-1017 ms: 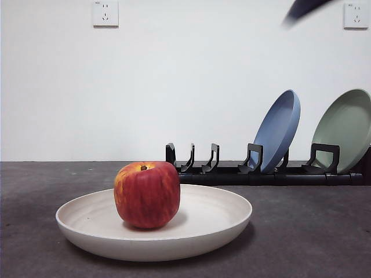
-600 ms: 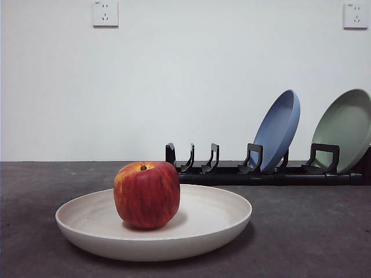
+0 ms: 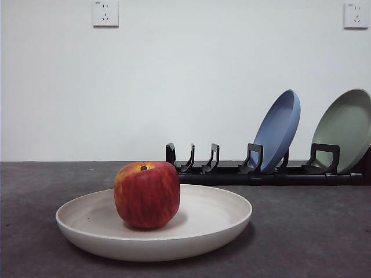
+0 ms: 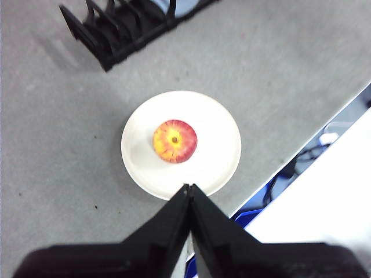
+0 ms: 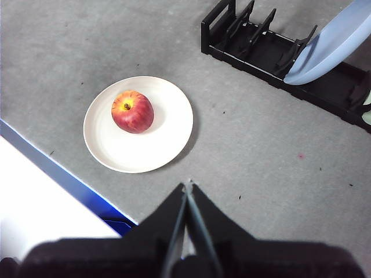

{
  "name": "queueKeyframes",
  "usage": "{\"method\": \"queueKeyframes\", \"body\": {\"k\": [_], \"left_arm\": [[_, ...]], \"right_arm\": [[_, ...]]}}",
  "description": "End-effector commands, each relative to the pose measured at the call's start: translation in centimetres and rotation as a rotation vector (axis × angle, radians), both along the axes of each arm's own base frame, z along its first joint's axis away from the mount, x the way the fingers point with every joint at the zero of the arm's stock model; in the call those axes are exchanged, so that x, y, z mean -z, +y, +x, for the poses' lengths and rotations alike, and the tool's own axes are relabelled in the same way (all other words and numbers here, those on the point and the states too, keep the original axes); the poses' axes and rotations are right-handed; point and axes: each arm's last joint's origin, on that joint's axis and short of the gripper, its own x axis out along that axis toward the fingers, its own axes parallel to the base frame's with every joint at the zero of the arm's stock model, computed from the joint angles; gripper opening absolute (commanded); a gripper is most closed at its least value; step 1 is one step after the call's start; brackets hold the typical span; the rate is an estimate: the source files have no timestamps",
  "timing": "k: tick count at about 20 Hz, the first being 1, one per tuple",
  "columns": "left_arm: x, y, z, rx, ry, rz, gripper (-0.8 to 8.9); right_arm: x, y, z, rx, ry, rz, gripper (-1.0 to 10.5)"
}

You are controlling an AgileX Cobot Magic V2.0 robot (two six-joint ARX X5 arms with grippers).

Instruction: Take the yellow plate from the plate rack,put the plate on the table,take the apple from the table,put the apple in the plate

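Note:
The red apple (image 3: 146, 194) rests upright inside the cream yellow plate (image 3: 208, 223), which lies flat on the dark grey table (image 3: 313, 231). Both also show in the left wrist view, apple (image 4: 174, 141) on plate (image 4: 217, 150), and in the right wrist view, apple (image 5: 133, 111) on plate (image 5: 168, 130). The black plate rack (image 3: 232, 171) stands behind. My left gripper (image 4: 189, 188) is shut and empty, high above the plate's near edge. My right gripper (image 5: 187, 185) is shut and empty, high above the table beside the plate. Neither gripper shows in the front view.
A blue plate (image 3: 278, 130) and a pale green plate (image 3: 346, 130) lean in the rack's right slots; the left slots hold nothing. The blue plate also shows in the right wrist view (image 5: 327, 49). The table's edge with a blue strip (image 5: 64, 174) lies close to the plate.
A dark arm tip at the front view's top right has left the picture. The apple and the plate have not moved.

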Motion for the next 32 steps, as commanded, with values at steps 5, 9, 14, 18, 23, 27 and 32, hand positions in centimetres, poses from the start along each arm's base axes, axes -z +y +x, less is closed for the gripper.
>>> {"method": "queueKeyframes", "body": {"k": [5, 9, 14, 18, 23, 27, 32], "left_arm": [[0.3, 2.5, 4.3, -0.188, 0.006, 0.05, -0.03], [1.3, 6.4, 8.3, -0.419, -0.254, -0.082, -0.02], [8.6, 10.6, 8.3, -0.637, -0.503, -0.176, -0.02], [17.2, 11.3, 6.2, -0.684, -0.553, -0.183, -0.02], [24.9, 11.4, 4.6, -0.693, -0.566, -0.236, -0.03], [27.1, 11.3, 4.0, -0.636, -0.552, -0.243, -0.02], [27.0, 11.3, 3.9, -0.567, -0.583, -0.19, -0.02]], "right_arm": [[0.0, -0.1, -0.1, 0.005, 0.01, -0.005, 0.0], [0.0, -0.1, -0.1, 0.005, 0.009, -0.004, 0.0], [0.0, -0.1, -0.1, 0.005, 0.01, -0.005, 0.0], [0.0, -0.1, -0.1, 0.005, 0.01, -0.005, 0.0], [0.0, -0.1, -0.1, 0.005, 0.01, -0.005, 0.0], [0.0, -0.1, -0.1, 0.005, 0.01, -0.005, 0.0], [0.0, -0.1, -0.1, 0.005, 0.01, -0.005, 0.0]]}}
